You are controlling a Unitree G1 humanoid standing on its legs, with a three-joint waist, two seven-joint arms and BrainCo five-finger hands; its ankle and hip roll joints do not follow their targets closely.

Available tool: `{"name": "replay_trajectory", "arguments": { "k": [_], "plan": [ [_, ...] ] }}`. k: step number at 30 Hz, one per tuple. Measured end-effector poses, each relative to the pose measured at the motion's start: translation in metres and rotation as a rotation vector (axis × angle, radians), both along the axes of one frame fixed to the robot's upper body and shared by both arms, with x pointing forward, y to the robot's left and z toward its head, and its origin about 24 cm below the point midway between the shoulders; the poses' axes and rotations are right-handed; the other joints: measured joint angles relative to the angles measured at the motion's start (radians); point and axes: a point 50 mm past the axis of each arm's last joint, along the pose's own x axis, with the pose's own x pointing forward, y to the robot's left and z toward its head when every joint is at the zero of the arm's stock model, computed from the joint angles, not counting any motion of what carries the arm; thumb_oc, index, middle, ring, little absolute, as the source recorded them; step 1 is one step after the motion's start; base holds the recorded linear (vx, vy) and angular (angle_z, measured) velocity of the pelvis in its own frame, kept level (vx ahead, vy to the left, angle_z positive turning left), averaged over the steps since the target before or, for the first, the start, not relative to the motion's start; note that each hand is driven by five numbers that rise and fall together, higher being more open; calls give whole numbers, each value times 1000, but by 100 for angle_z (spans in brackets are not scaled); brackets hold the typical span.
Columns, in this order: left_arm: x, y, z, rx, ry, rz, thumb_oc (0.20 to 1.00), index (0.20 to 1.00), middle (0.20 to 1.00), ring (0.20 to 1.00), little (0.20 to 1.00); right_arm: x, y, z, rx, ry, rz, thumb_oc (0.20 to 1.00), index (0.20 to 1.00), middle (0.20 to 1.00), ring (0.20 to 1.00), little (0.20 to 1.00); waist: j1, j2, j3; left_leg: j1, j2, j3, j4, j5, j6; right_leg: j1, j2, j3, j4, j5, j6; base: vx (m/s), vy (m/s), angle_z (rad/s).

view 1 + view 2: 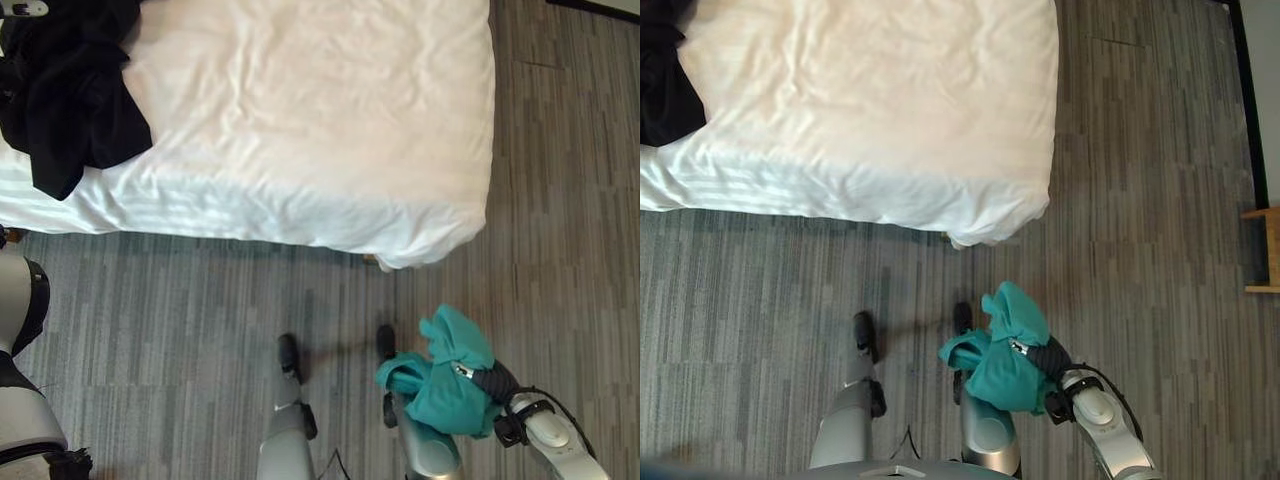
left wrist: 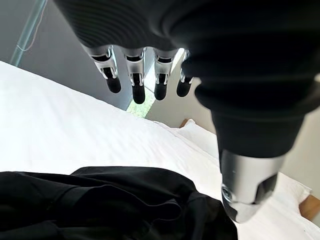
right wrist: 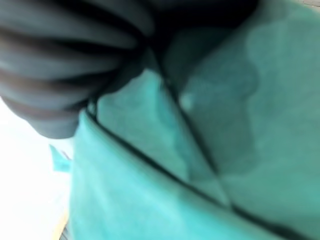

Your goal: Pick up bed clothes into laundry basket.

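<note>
From my remote station I see no basket in frame: the teal garment [image 1: 447, 378] is bunched around my right hand [image 1: 1052, 358] at about 5 o'clock, held above the grey floor [image 1: 180, 330], and I cannot tell how that hand's fingers sit under the cloth. A black garment [image 1: 70, 90] lies at 10 o'clock on the white bed [image 1: 320, 130]. My left hand [image 2: 145, 75] hangs over it with fingers relaxed and straight, holding nothing.
</note>
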Motion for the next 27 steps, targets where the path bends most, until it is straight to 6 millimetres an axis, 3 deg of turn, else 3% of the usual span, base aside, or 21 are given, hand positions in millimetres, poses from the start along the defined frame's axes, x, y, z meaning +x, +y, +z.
{"name": "replay_trajectory", "arguments": {
  "k": [6, 9, 13, 17, 19, 20, 27],
  "plan": [
    [-8, 10, 0, -36, -29, 28, 1000, 1000, 1000, 1000, 1000, 2, 0, 4, -10, -15, 20, 200, 200, 200, 200, 200, 8, -20, 8, -24, 9, 17, 0, -4, -4, -32, 6, 9, 0, 3, -1, 5, -37, -6],
    [-11, 11, 4, -19, -29, 45, 1000, 1000, 1000, 1000, 1000, 4, 7, 8, 4, -46, 48, 200, 200, 200, 200, 200, 5, -53, 19, -56, 22, 19, 0, -3, -5, -67, 21, 11, 0, 8, -2, -15, -42, -8],
    [-8, 12, -3, 86, 96, 83, 1000, 1000, 1000, 1000, 1000, 5, 5, 11, -3, -63, 56, 200, 200, 200, 200, 200, -6, -79, 44, -100, 28, 18, 0, 3, -5, -113, 26, 9, 0, 14, -5, -32, -17, -2],
    [-18, 18, 5, 69, 49, 100, 1000, 1000, 1000, 1000, 1000, 10, 7, 18, -2, -97, 66, 200, 200, 200, 200, 200, -13, -98, 84, -131, 37, 20, 6, 6, -7, -149, 34, -19, 0, 40, -2, -35, -22, -8],
    [-20, 19, 6, 30, -1, 82, 423, 423, 423, 423, 423, 10, 10, 18, 2, -99, 74, 200, 200, 200, 200, 200, -8, -96, 97, -137, 38, 22, 6, 6, -7, -156, 34, -26, 0, 41, -2, -11, -11, -2],
    [-21, 20, 5, 6, -28, 69, 200, 200, 200, 200, 200, 11, 12, 19, 8, -103, 83, 200, 200, 200, 200, 200, -8, -96, 97, -137, 39, 22, 6, 5, -7, -156, 35, -26, 0, 41, -2, -10, -11, -4],
    [-25, 25, 2, -47, -81, 68, 200, 200, 200, 200, 200, 10, 12, 18, 0, -98, 89, 200, 200, 200, 200, 200, -1, -95, 96, -113, 36, 44, 7, 6, -7, -143, 32, -18, 0, 43, -5, -8, 1, -5]
  ]
}}
